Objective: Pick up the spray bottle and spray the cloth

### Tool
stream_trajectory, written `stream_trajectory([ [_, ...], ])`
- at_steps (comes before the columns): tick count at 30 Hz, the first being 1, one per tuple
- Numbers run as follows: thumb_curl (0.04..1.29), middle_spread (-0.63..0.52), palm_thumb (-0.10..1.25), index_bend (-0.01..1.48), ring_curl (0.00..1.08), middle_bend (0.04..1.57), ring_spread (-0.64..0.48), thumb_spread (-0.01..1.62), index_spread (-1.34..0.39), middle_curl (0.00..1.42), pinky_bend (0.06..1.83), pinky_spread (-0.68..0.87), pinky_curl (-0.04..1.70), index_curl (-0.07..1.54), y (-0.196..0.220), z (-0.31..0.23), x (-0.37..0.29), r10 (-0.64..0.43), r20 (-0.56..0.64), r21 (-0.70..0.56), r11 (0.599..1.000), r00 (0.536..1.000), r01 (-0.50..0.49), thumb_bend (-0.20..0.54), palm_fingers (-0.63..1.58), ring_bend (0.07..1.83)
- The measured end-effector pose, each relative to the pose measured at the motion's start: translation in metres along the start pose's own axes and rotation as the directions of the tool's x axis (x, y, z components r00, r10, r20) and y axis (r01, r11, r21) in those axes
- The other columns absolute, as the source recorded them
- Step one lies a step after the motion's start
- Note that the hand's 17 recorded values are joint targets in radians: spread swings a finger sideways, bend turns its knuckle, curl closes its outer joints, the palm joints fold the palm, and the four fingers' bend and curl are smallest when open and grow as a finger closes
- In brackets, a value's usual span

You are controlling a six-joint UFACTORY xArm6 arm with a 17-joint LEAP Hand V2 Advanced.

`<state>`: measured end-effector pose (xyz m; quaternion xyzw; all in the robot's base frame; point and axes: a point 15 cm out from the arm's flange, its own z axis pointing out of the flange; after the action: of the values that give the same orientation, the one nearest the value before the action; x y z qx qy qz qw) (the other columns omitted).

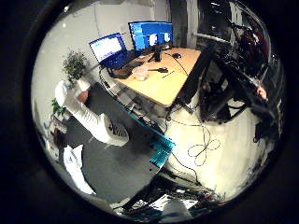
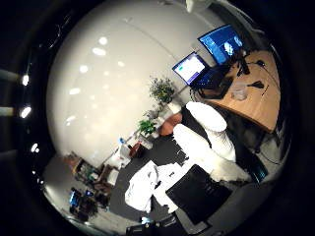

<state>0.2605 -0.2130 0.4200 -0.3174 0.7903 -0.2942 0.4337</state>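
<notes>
While the hand point(image 2: 209, 132) hangs high above the dark counter point(image 1: 117, 168), fingers loose and grasping nothing, the white cloth point(image 2: 141, 189) lies crumpled on the counter; the bottle I cannot make out.

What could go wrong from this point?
The cloth lies crumpled on the dark mat, so spray could miss it. A laptop and monitor stand on the desk nearby; mist might reach them. I cannot tell how firmly the white spray bottle is held.
</notes>
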Motion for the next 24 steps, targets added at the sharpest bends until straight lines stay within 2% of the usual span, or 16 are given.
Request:
stream_trajectory([
  [8,0.49,0.21,0.6,0.17,0.23,0.18,0.35,1.04,-0.2,0.27,0.96,0.63,0.14,0.33,0.028,0.031,0.013,0.091,0.165,0.06,0.993,0.982,-0.102,-0.025,0.25,0.34],
  [12,0.48,0.22,0.59,0.18,0.23,0.19,0.35,1.06,-0.17,0.27,0.98,0.64,0.15,0.32,0.041,0.04,0.018,0.107,0.198,0.072,0.99,0.974,-0.124,-0.023,0.23,0.35],
  [16,0.48,0.23,0.58,0.18,0.23,0.19,0.35,1.07,-0.15,0.28,0.99,0.64,0.14,0.32,0.059,0.049,0.021,0.125,0.223,0.028,0.99,0.967,-0.135,-0.023,0.22,0.37],
  [24,0.47,0.24,0.55,0.18,0.23,0.19,0.37,1.09,-0.12,0.29,1.01,0.63,0.14,0.33,0.068,0.059,0.042,0.173,0.259,0.018,0.983,0.95,-0.184,-0.024,0.2,0.37],
])
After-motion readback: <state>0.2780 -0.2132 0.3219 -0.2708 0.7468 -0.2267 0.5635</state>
